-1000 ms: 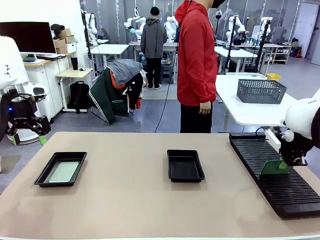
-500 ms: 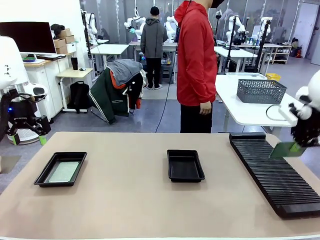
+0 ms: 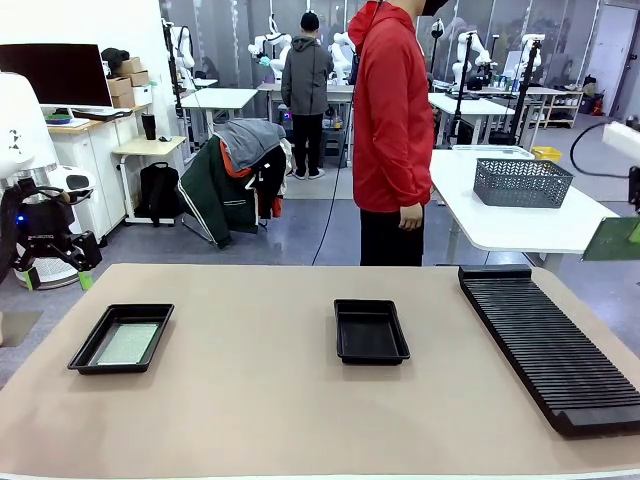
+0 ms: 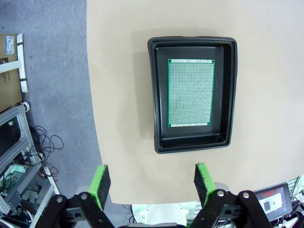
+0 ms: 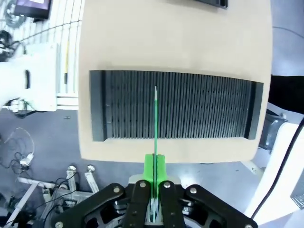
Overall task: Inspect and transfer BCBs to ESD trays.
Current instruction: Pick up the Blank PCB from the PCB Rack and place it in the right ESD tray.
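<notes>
My right gripper (image 5: 155, 167) is shut on the upper edge of a pale-green BCB (image 5: 155, 118), which I see edge-on, high above the black slotted rack (image 5: 175, 105). In the front view this BCB (image 3: 612, 240) hangs tilted in the air at the right edge. My left gripper (image 4: 151, 178) is open, high above the left ESD tray (image 4: 153, 95), where another BCB (image 4: 191, 92) lies flat. In the front view the left gripper (image 3: 50, 255) hovers off the table's left end, beyond that tray (image 3: 88, 352) and its BCB (image 3: 128, 343). The middle ESD tray (image 3: 371, 333) holds nothing.
The long ribbed rack (image 3: 545, 340) lies along the table's right side, its slots bare. A person in a red hoodie (image 3: 393, 130) stands at the far edge with arms down. A grey mesh basket (image 3: 522, 183) sits on a white table behind.
My right gripper has lifted the BCB up out of the rack and carried it up and to the right. The left arm has not moved.
</notes>
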Robot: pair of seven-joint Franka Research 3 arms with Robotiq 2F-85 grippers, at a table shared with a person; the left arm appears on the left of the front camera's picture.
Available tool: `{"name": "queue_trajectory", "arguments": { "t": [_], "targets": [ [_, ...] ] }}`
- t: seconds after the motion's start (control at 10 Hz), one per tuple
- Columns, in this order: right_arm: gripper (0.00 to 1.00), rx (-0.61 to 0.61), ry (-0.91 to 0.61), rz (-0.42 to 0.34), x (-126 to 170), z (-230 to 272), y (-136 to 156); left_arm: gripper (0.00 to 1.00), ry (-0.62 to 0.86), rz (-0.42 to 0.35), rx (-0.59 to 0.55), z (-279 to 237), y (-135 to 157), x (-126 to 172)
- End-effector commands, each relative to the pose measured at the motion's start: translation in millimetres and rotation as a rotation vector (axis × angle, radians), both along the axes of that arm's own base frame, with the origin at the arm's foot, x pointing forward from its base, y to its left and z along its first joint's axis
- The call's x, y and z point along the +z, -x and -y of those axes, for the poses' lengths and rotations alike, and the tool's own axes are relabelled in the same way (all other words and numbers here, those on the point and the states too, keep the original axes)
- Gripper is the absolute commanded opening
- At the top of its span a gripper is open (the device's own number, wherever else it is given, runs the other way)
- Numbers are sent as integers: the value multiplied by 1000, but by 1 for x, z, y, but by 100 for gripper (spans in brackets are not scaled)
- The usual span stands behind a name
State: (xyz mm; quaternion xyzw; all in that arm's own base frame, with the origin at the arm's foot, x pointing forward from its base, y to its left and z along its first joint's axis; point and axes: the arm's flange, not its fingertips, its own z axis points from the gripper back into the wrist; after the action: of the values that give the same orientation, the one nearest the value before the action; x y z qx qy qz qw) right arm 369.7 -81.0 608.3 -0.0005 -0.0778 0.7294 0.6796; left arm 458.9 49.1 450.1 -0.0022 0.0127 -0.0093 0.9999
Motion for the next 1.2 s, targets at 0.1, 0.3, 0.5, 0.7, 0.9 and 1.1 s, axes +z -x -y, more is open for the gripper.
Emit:
{"name": "queue_trajectory", "arguments": {
  "t": [0.1, 0.3, 0.5, 0.7, 0.9, 1.1],
  "targets": [
    [0, -17, -5, -50, 32, -1, -14, 94, 3, 4, 1, 1, 1, 0],
    [0, -17, 1, -49, 39, -2, -13, 94, 3, 4, 1, 1, 1, 0],
    [0, -19, 8, -55, 37, -1, -10, 94, 3, 4, 1, 1, 1, 0],
    [0, -2, 10, -33, 38, 3, -12, 94, 3, 4, 1, 1, 1, 0],
    [0, -2, 10, -33, 38, 3, -12, 94, 3, 4, 1, 1, 1, 0],
    [0, -2, 10, -33, 38, 3, -12, 94, 3, 4, 1, 1, 1, 0]
  ]
}}
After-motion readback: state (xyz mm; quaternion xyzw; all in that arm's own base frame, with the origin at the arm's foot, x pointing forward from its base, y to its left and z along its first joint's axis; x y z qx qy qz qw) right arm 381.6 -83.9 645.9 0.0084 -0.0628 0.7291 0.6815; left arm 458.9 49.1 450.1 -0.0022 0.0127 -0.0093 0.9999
